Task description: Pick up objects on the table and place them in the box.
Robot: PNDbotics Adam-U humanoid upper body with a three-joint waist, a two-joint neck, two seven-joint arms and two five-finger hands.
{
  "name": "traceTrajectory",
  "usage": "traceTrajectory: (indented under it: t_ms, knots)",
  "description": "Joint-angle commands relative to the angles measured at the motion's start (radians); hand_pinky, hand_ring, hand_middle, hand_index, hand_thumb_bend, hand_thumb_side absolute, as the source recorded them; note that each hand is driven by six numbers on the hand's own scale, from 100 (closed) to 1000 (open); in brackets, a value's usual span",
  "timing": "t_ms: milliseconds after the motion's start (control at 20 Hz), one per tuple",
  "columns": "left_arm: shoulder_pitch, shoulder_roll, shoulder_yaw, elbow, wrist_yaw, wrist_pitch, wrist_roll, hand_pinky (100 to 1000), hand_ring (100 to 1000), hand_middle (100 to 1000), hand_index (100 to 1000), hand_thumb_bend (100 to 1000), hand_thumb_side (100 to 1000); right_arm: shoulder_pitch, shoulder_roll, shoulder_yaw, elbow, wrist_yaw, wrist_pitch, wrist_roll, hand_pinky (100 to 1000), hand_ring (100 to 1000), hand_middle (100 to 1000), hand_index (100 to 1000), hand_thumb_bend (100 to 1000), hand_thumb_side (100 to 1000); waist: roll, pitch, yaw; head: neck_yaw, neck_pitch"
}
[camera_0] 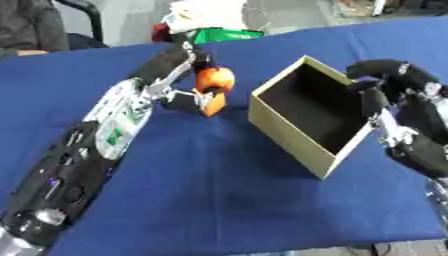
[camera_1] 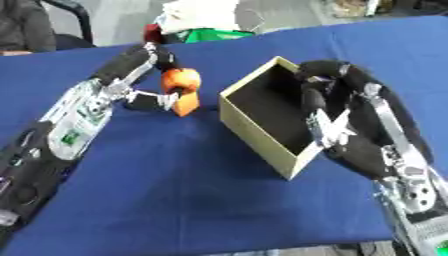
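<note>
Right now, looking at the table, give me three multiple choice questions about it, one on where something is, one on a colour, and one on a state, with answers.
1. Where is the orange object relative to the box?
A. Inside it
B. To the box's left, outside it
C. To the box's right

2. What colour is the cloth on the table?
A. Blue
B. Red
C. White

3. What is the left hand doing?
A. Lying open on the cloth
B. Curled round the orange object
C. Pressing on the box's rim

Answers:
1 B, the object sits left of the box wall.
2 A, blue cloth covers the whole tabletop.
3 B, its fingers wrap the orange object, while the right hand is at the box's right side.
</note>
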Motion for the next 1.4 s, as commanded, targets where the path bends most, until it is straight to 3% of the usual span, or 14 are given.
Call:
traceTrajectory:
  t_ms: [50, 550, 650, 1100, 1200, 1250, 1400]
  knots:
    - [-0.070, -0.049, 0.004, 0.047, -0.028, -0.034, 0.000, 666, 561, 438, 629, 100, 128, -0.035, -0.003, 0.013, -0.021, -0.031, -0.021, 0.021, 754, 835, 681, 799, 100, 464, -0.004, -0.009, -0.013, 0.016, -0.007]
    - [-0.239, -0.211, 0.004, 0.250, -0.147, -0.134, 0.006, 686, 582, 465, 654, 131, 129, -0.080, -0.002, 0.029, -0.021, -0.072, -0.042, 0.057, 749, 833, 681, 799, 100, 465, 0.010, 0.012, -0.075, 0.046, -0.024]
    - [-0.239, -0.222, -0.003, 0.283, -0.171, -0.155, 0.007, 707, 618, 529, 716, 235, 151, -0.080, -0.002, 0.030, -0.021, -0.073, -0.041, 0.059, 721, 830, 679, 799, 100, 468, 0.012, 0.013, -0.080, 0.048, -0.025]
    - [-0.231, -0.236, 0.004, 0.361, -0.261, -0.215, -0.116, 729, 659, 593, 759, 294, 187, -0.077, -0.002, 0.030, -0.021, -0.074, -0.035, 0.064, 709, 829, 680, 799, 100, 469, 0.011, 0.006, -0.075, 0.046, -0.024]
    - [-0.231, -0.235, 0.009, 0.354, -0.260, -0.215, -0.135, 729, 659, 593, 759, 294, 187, -0.077, -0.002, 0.030, -0.021, -0.075, -0.035, 0.064, 709, 829, 680, 799, 100, 469, 0.011, 0.006, -0.075, 0.046, -0.024]
    - [-0.233, -0.228, 0.018, 0.345, -0.260, -0.210, -0.135, 743, 693, 642, 805, 421, 275, -0.076, -0.002, 0.029, -0.021, -0.075, -0.034, 0.063, 729, 830, 679, 799, 100, 466, 0.008, 0.003, -0.072, 0.043, -0.025]
    - [-0.240, -0.205, 0.065, 0.294, -0.250, -0.173, -0.113, 737, 688, 632, 802, 408, 274, -0.073, -0.003, 0.027, -0.021, -0.073, -0.032, 0.060, 730, 830, 679, 799, 100, 466, 0.006, 0.000, -0.069, 0.043, -0.026]
